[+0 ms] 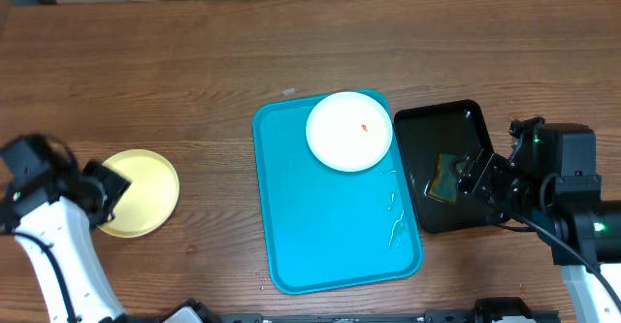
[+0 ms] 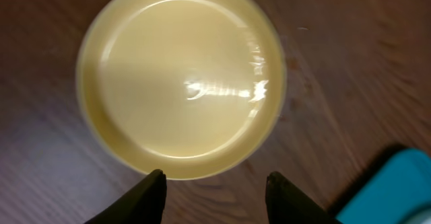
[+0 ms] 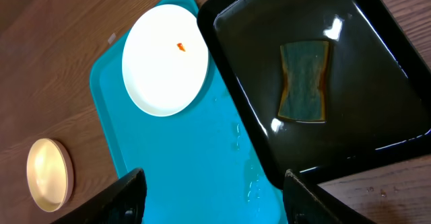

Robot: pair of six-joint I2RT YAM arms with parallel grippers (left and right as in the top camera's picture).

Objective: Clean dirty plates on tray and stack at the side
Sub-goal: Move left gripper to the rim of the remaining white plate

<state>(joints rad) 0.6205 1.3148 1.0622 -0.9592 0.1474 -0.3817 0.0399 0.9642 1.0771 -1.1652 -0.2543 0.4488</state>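
Note:
A white plate (image 1: 349,130) with a small orange stain sits in the far right corner of the turquoise tray (image 1: 330,216); it also shows in the right wrist view (image 3: 165,59) on the tray (image 3: 195,177). A pale yellow-green plate (image 1: 146,192) lies on the table at the left and fills the left wrist view (image 2: 180,79). My left gripper (image 2: 215,194) is open and empty well above that plate's rim. My right gripper (image 3: 212,197) is open and empty, high above the glossy black tray. A third plate is not in view.
A glossy black tray (image 1: 461,124) holding a blue-green sponge (image 1: 446,177) in water stands right of the turquoise tray; it also shows in the right wrist view (image 3: 377,42) with the sponge (image 3: 304,81). Water drops lie on the turquoise tray's right side (image 1: 395,216).

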